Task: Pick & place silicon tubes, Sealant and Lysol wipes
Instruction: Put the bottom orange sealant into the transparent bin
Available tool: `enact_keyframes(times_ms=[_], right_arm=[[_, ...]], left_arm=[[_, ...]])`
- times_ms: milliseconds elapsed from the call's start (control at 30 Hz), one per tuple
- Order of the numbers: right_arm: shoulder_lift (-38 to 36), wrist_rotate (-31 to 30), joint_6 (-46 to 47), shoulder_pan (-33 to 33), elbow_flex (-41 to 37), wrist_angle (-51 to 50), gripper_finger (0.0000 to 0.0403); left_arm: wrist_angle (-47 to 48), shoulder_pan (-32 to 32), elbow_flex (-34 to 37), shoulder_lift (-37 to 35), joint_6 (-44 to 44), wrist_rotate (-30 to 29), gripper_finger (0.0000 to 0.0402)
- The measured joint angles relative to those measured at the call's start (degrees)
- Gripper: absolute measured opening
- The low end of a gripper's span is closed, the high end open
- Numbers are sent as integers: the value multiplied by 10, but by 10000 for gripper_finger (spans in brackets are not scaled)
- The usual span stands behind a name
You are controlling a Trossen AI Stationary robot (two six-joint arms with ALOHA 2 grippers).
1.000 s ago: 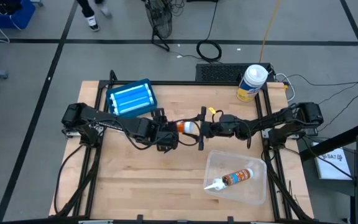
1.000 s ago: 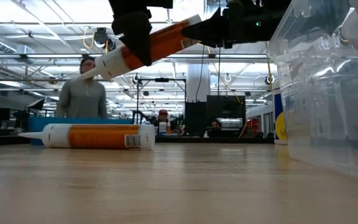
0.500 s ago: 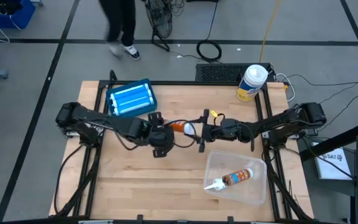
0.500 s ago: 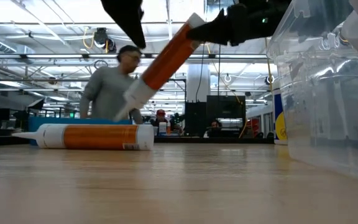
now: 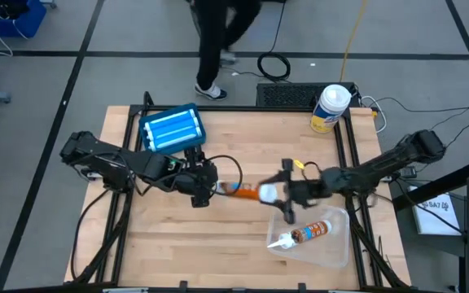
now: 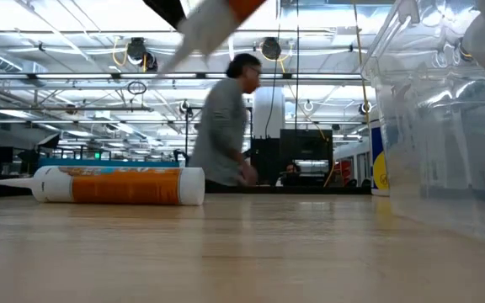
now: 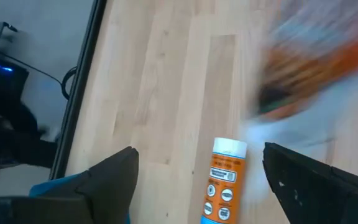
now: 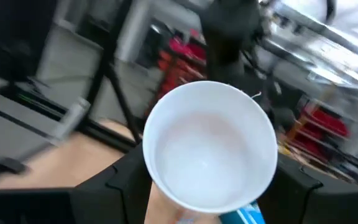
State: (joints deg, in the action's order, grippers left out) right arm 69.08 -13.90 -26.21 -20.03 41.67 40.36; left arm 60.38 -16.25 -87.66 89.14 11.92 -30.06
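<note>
My right gripper is shut on an orange-and-white tube, held in the air over the middle of the table, just left of the clear bin. In the low view this tube slants at the top of the picture. A second orange tube lies on its side on the wood, straight below my open left gripper, which hides it in the high view. My left gripper holds nothing. The Lysol wipes stand upright at the far right corner. My right gripper pinches the tube's body near its flat white rear end, one finger on either side. The fingers come roughly level from the table's right and lie along the tube. The tube is lifted clear, its nozzle end toward the left and tilted lower.
A brown tube lies inside the clear bin. A blue box sits at the far left of the table. A person walks past beyond the far edge. Bare wood lies along the near left.
My left gripper has opened, let go of the orange tube and drawn back toward the table's left. My right gripper has carried the tube alone toward the near right, toward the clear bin. The tube's nozzle end dropped on release, then the tube rose.
</note>
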Motion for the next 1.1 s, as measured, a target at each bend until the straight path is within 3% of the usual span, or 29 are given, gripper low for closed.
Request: enact_keyframes(times_ms=[167,300,533,867,1100], right_arm=[[-88,-82,2,-78,3,-62,216],[-135,-177,53,-142,61,-223,216],[-67,-280,139,-214,247,-510,216],[81,-276,313,-263,567,-867,216],[130,-276,500,-258,675,-1084,216]], left_arm=[[0,0,0,1,-2,0,339],[-6,-8,0,1,-4,-10,337],[-7,-16,3,1,-4,-31,328],[-12,-10,53,1,13,-64,339],[-53,-15,70,1,2,-65,330]])
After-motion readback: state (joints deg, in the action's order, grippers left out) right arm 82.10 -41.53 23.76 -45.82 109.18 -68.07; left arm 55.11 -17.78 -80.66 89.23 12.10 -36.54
